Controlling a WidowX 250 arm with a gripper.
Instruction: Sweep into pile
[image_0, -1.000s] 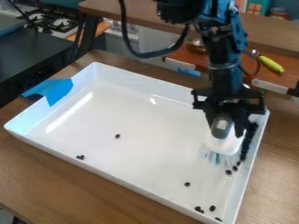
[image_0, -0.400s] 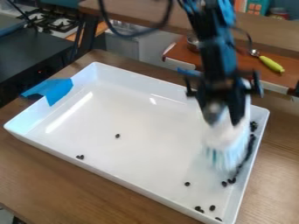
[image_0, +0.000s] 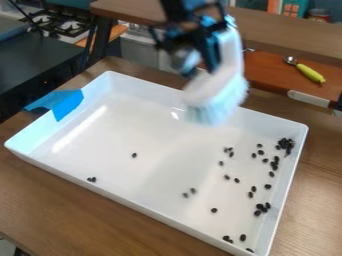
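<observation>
I had the gripper (image_0: 197, 59) at the upper middle of my camera view, at the tray's far side, with its fingers closed around the brush (image_0: 215, 82). Both were blurred, but I could make out the white body slanting down from the grip and the pale blue bristles (image_0: 215, 111) hanging at its lower end, in front of the tray's far wall.

The white tray (image_0: 153, 216) sat on the wooden table (image_0: 80, 215), and the dark bits (image_0: 286, 144) I was there to sweep lay inside it. Their thickest clump was in the far right corner as I saw it. From there a loose scatter ran down beside the right wall and spread inward, with a smaller knot about halfway along. Two bits lay near each other toward the middle of the near half, and one more was just right of them. A few sat near the closest corner. On the left half I saw a lone bit, and a touching pair nearer the front wall.

Blue tape (image_0: 65, 102) covered part of the tray's left wall. Behind the table, a tool with a yellow-green handle (image_0: 310, 73) rested on a reddish-brown surface (image_0: 270, 72).
</observation>
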